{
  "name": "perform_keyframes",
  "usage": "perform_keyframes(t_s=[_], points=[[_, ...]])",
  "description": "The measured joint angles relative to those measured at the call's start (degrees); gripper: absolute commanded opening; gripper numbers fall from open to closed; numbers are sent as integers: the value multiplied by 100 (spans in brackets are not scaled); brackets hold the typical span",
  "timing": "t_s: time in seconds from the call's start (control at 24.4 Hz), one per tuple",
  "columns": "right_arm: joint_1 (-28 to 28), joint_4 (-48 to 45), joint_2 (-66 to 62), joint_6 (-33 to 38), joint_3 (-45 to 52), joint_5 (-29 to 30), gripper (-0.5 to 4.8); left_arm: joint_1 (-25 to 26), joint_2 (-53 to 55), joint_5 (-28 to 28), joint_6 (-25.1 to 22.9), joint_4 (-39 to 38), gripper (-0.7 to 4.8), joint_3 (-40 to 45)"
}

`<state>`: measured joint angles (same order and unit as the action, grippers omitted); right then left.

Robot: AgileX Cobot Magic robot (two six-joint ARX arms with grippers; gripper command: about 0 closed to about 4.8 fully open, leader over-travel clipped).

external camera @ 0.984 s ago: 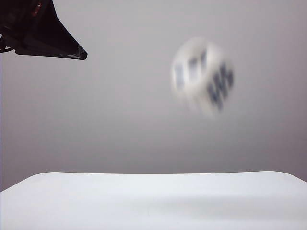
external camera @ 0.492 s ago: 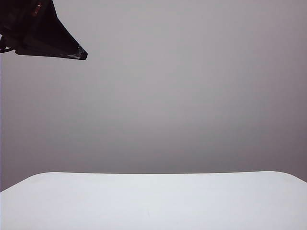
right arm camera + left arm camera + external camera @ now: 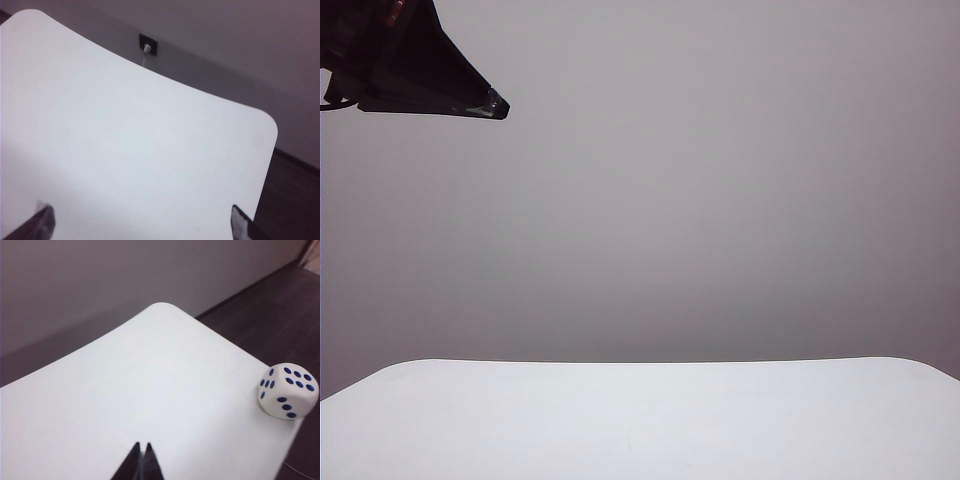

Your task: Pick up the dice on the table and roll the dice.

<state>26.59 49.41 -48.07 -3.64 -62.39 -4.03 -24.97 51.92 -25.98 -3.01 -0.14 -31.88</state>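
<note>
Left wrist view, dice (image 3: 288,390) at table (image 3: 150,390) edge

Right pincer (image 3: 140,220) spread wide with nothing between its two dark fingertips (image 3: 42,220), white surface (image 3: 125,140) with rounded corners lying bare beneath and beyond it, grey wall past the far edge, small dark wall plate (image 3: 148,44) well beyond the pincer, dark floor (image 3: 295,200) off to one side

Airborne dice (image 3: 288,390) now at table (image 3: 150,390) edge.

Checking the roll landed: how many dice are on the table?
1: the dice rests at the table's edge, seen only from the left wrist view.
</note>
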Motion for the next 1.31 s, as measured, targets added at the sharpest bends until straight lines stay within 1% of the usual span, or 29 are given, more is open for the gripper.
perform_keyframes(t_s=[0.08,0.29,0.37,0.57,0.66,0.78,0.86,0.9,0.94,1.02,1.07,1.15,1.19,1.23,1.31], points=[[0,376,66,81,-2,-205,479,0,0,-308,0,0,-4,0],[0,1036,81,444,0,-278,479,0,0,-839,0,2,-4,0],[2,1561,186,741,2,-501,479,0,0,-1248,2,0,-4,0],[0,2031,540,1178,0,-614,479,-2,0,-1392,2,0,-4,0],[2,2450,852,1495,0,-745,479,-2,0,-1491,0,0,-4,0],[0,2765,1069,1707,0,-772,479,-2,0,-1604,2,2,-4,0],[2,2874,1342,2055,7,-780,479,-2,-9,-1600,2,-2,-5,0],[2,2855,1438,2129,28,-780,479,-2,-26,-1561,2,-9,-5,0],[2,2771,1648,2256,175,-800,479,-9,-144,-1178,13,-52,-5,0],[2,2651,1899,2393,437,-887,479,-9,-337,-649,22,-105,-5,0],[2,2323,2201,2527,758,-962,479,4,-527,-260,24,-125,-5,0],[2,1886,2461,2581,1051,-979,479,4,-730,11,-2,-142,-5,2],[2,1530,2590,2616,1246,-984,479,2,-844,153,-28,-142,-5,2],[2,957,2747,2636,1563,-984,479,-2,-1012,398,-61,-133,-5,2],[2,280,2817,2632,1888,-981,479,0,-1150,745,-66,-109,-5,31]])
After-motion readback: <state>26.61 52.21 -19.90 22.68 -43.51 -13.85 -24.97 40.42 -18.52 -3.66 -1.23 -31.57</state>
